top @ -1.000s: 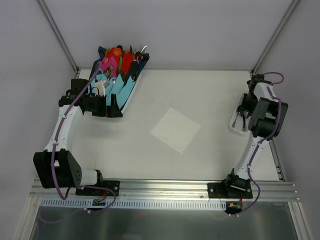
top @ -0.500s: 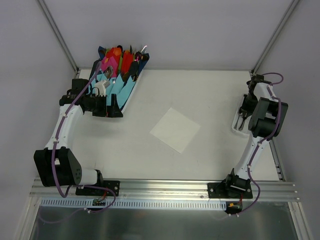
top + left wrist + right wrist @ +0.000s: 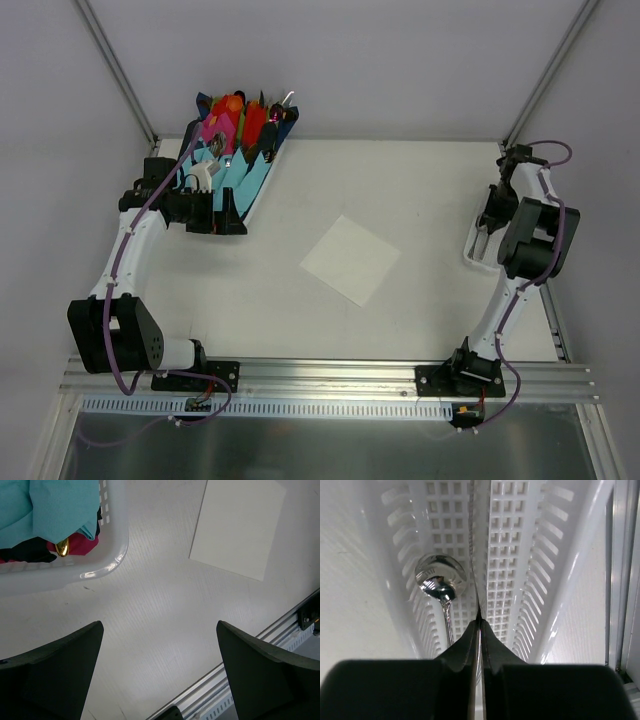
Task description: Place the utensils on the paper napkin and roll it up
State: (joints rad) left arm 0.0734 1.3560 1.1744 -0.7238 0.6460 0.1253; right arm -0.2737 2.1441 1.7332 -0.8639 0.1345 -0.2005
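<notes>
Now right gripper (image 3: 480, 621) pinched together on thin utensil (image 3: 475, 555), edge-on over tray (image 3: 535, 580), far right; spoon (image 3: 440, 577) beside. Left gripper (image 3: 157, 630) spread, idle. Napkin (image 3: 350, 258) mid-table, bare. Risk: narrow pinch, my utensil swivels or slips during carry.

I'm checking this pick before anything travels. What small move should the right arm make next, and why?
Probably lift straight up a little. The right hand looks shut on a thin utensil seen edge-on, over the white tray, with a spoon lying beside it; the napkin lies bare.
</notes>
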